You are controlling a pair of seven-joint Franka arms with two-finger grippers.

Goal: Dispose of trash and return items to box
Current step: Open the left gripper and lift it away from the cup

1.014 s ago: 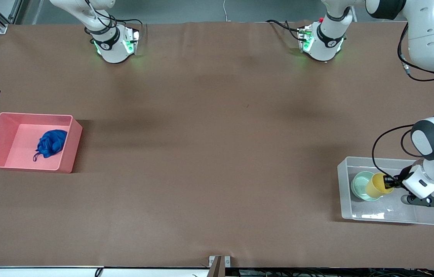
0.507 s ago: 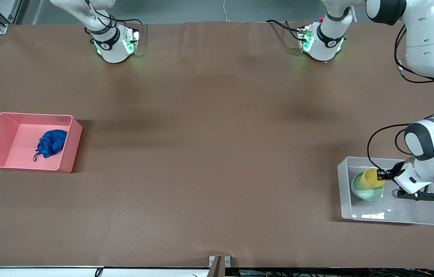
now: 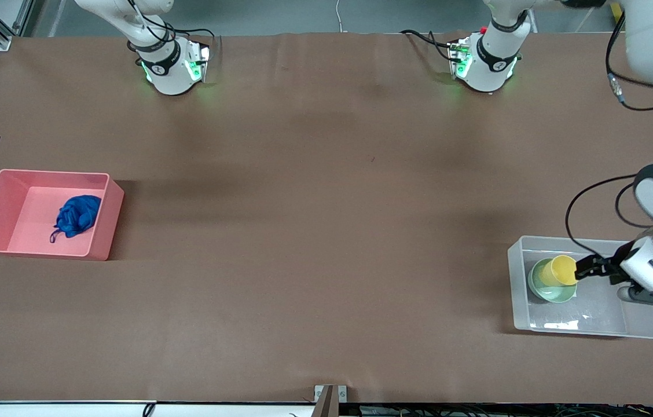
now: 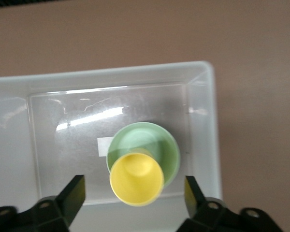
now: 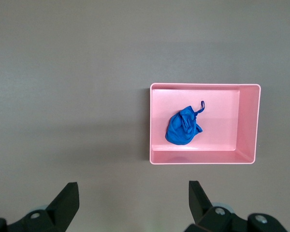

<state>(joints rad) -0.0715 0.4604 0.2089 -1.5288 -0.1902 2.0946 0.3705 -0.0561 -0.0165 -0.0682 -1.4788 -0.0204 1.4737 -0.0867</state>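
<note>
The yellow cup (image 3: 558, 270) is sitting in the green bowl (image 3: 550, 286) inside the clear box (image 3: 587, 327), at the lower right of the front view. The left pincer (image 3: 582, 271) is hanging spread just beside the cup, not pinching it. The right pincer (image 5: 130, 200) is waiting spread, high over the desk (image 3: 315, 231), the blue trash (image 3: 76, 215) lying in the pink bin (image 3: 101, 243).

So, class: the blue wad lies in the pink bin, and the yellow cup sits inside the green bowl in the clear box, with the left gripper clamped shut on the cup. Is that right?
Not quite. The left gripper is open, its fingers standing clear of the yellow cup on either side, as the left wrist view shows. The rest holds: the cup sits in the green bowl in the clear box, and the blue wad lies in the pink bin.
</note>
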